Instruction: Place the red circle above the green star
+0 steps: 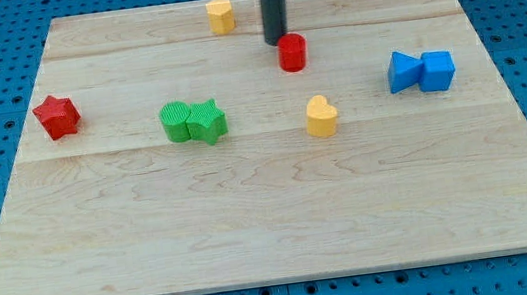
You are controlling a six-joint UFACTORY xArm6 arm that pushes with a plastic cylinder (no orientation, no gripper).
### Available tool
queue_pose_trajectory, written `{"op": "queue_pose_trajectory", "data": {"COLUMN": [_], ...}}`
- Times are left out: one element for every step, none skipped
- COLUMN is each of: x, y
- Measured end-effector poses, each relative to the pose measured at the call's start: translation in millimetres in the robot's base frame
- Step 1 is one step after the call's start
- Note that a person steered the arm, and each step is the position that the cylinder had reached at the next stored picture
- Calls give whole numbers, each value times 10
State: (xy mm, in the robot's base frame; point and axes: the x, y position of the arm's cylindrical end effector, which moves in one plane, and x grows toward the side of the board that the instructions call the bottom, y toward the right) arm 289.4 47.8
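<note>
The red circle (pixel 292 52) is a short red cylinder in the upper middle of the wooden board (pixel 273 227). My tip (pixel 277 41) rests just up and left of it, touching or nearly touching its upper left edge. The green star (pixel 207 121) lies left of centre, pressed against a green ribbed round block (pixel 177 121) on its left. The red circle sits up and to the right of the green star, well apart from it.
A yellow block (pixel 219 16) stands near the top edge, left of my rod. A yellow heart (pixel 320 116) lies below the red circle. A red star (pixel 57 115) is at the left. Two touching blue blocks (pixel 421 71) are at the right.
</note>
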Motion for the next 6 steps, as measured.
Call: {"op": "queue_pose_trajectory", "data": {"x": [-72, -22, 131, 287, 359, 391], "y": [346, 635, 537, 411, 257, -402]}}
